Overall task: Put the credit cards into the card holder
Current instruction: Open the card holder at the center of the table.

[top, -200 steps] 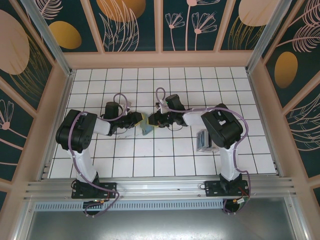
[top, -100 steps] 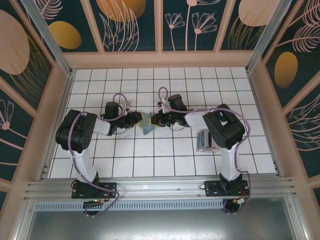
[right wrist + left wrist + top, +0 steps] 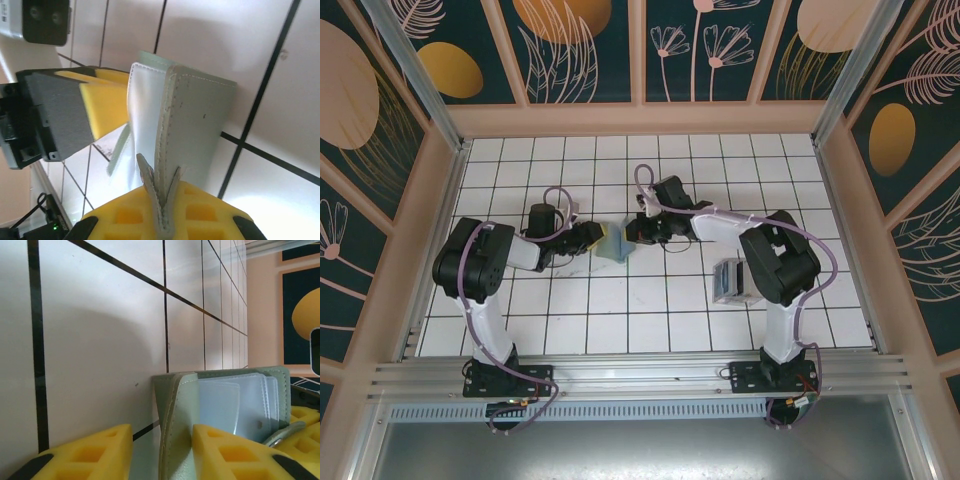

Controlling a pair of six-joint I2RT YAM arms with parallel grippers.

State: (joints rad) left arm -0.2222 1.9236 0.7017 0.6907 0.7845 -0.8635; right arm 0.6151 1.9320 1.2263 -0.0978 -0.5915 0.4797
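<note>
R claw (image 3: 161, 217) on open card holder (image 3: 200, 120)

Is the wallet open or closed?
Open. The card holder shows its pale inside pockets in the left wrist view, and its covers are spread apart.

1. Left arm (image 3: 480, 262): elbow raised at the left side, forearm lying low and reaching rightward toward centre.
2. Left gripper (image 3: 592, 240): jaws parted, yellow pads (image 3: 95, 452) set apart.
3. Right arm (image 3: 775, 265): elbow bent at the right side, forearm stretched leftward and away from its base.
4. Right gripper (image 3: 632, 231): yellow pads (image 3: 200, 210) pinched on an edge of the card holder (image 3: 195, 115); it faces the left gripper, tips near.
</note>
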